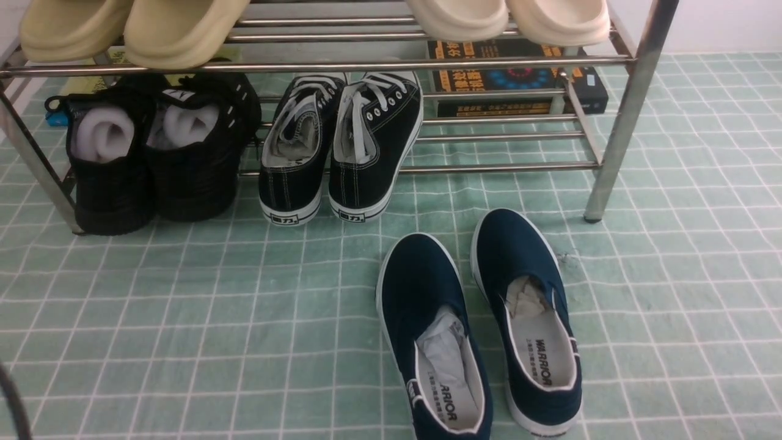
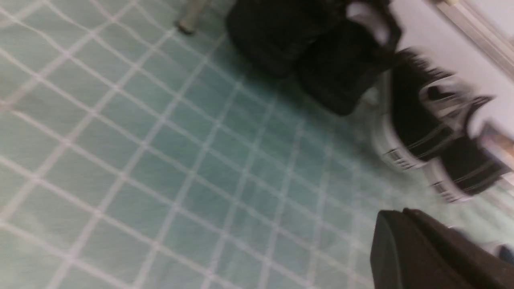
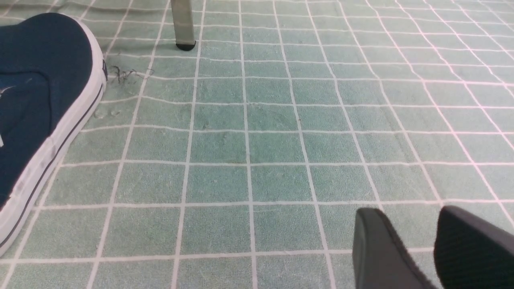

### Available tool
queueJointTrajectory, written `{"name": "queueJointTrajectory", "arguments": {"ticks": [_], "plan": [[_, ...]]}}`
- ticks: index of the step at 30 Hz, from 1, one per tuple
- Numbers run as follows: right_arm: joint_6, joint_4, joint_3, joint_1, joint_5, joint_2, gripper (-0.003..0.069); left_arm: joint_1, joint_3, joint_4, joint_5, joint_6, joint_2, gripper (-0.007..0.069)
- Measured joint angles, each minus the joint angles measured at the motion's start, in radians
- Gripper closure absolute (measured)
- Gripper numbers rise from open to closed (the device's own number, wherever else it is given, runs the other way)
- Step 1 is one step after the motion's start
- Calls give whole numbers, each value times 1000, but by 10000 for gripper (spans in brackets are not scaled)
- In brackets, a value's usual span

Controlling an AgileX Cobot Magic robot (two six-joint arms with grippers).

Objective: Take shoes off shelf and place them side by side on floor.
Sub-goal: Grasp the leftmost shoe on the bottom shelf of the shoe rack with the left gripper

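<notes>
1. Across most of the front view, the floor point(image 1: 183, 318): mint-green, white-gridded, slightly wrinkled like cloth. Probably grips a sole rather than letting it slide, so better to set down than to drag.
2. Along the top of the front view, the shelf point(image 1: 366, 64): two tiers of thin steel rods between thick legs. Seems to leave little headroom under the upper tier. Draw out heel-first, toward the camera.
3. At the upper left of the front view, the shoes point(image 1: 183, 177): all-black knit mesh, side by side on the lower tier, heels toward the camera, white stuffing in the openings. Just beside the black canvas sneakers point(image 1: 342, 146). Likely light, soft in the upper, stiffer at sole and heel, and probably held in shape at the collar by the stuffing. Take hold at the heel collar, one finger inside against the stuffing and one outside.
4. At the lower right of the right wrist view, the right pincer point(image 3: 403, 216): parted, nothing between the fingers, above bare floor.
5. At the lower right of the left wrist view, the left pincer point(image 2: 405, 241): one dark blurred mass. Closed.
</notes>
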Motion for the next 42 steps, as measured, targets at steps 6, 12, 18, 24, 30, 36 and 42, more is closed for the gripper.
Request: {"name": "queueJointTrajectory", "arguments": {"ticks": [6,12,18,24,30,36,42], "plan": [[0,0,0,0,0,0,421,0,-253,162,329,198,412,624],[0,0,0,0,0,0,421,0,-549,341,344,265,763,618],[0,0,0,0,0,0,421,96,-662,254,262,320,854,614],[0,0,0,0,0,0,421,267,-664,77,51,340,873,614],[0,0,0,0,0,0,421,293,-668,-103,-54,377,929,600],[0,0,0,0,0,0,421,293,-668,-174,-132,411,1007,502],[0,0,0,0,0,0,421,293,-668,-281,-205,426,1070,309]]}}
